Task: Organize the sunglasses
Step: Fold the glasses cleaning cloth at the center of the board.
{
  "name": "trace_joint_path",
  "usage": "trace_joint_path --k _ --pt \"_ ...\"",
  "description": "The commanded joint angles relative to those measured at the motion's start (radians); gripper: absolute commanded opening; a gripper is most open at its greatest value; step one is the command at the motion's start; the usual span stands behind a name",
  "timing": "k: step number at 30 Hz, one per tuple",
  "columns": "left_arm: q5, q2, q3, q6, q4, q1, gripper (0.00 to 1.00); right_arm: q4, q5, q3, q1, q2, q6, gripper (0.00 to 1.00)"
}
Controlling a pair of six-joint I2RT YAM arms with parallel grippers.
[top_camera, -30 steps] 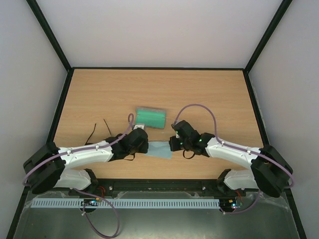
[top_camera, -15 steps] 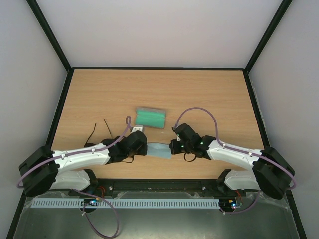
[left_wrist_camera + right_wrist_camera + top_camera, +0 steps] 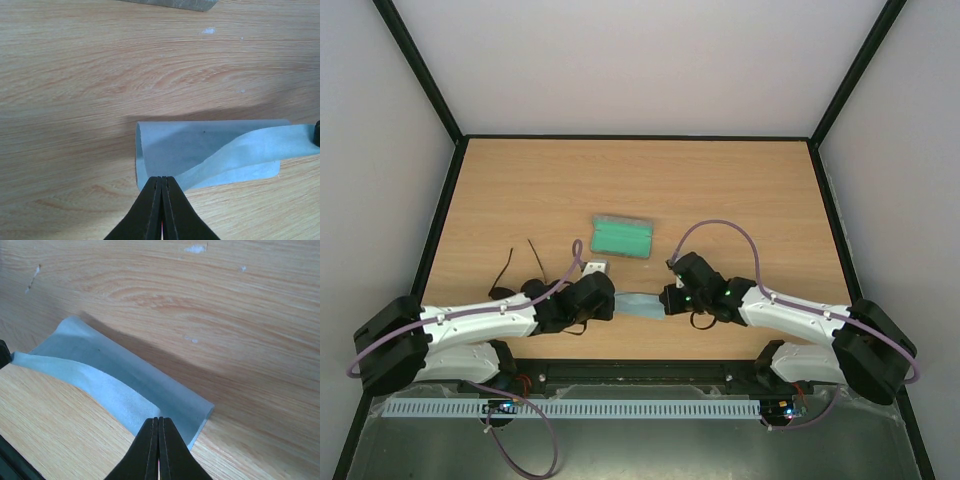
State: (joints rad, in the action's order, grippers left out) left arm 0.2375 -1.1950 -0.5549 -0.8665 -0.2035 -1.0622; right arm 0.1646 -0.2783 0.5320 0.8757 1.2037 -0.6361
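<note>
From above, my left pincer (image 3: 608,298) and my right pincer (image 3: 666,298) faced each other low over the table (image 3: 760,200), near its front edge. The light blue cloth (image 3: 638,305) stretched between the 2 of them, 1 end at each tip. The case (image 3: 622,237) lay just behind, open, its green lining up. The sunglasses (image 3: 535,258) lay on the wood to the left of the case, beside my left arm, their 2 thin black arms pointing away from me. The lenses were partly hidden by that arm, and neither pincer touched them.

In my left wrist view, the left pincer (image 3: 162,179) was pressed together on the near edge of the cloth (image 3: 210,150). A strip of that edge was lifted and ran off to the right. A grey corner of the case (image 3: 170,4) showed at the top.

In my right wrist view, the right pincer (image 3: 158,420) was likewise pinched tight on the near edge of the cloth (image 3: 120,375). The raised fold ran leftward across it. A few white specks dotted the table (image 3: 225,305).
</note>
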Motion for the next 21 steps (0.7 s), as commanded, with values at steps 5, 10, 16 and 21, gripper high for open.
trace_joint_path --k 5,10,16,21 --pt "0.028 0.028 0.020 -0.040 -0.031 -0.024 0.02 -0.038 -0.009 -0.045 0.022 -0.038 -0.045 0.01" --pt "0.031 0.033 0.032 -0.061 -0.027 -0.044 0.02 -0.055 -0.016 -0.061 0.034 -0.047 -0.060 0.01" --pt "0.033 0.051 0.057 -0.091 -0.034 -0.062 0.02 -0.064 -0.018 -0.076 0.050 -0.057 -0.077 0.01" --pt "0.038 0.075 0.073 -0.105 -0.042 -0.068 0.02 -0.066 -0.015 -0.085 0.060 -0.068 -0.085 0.01"
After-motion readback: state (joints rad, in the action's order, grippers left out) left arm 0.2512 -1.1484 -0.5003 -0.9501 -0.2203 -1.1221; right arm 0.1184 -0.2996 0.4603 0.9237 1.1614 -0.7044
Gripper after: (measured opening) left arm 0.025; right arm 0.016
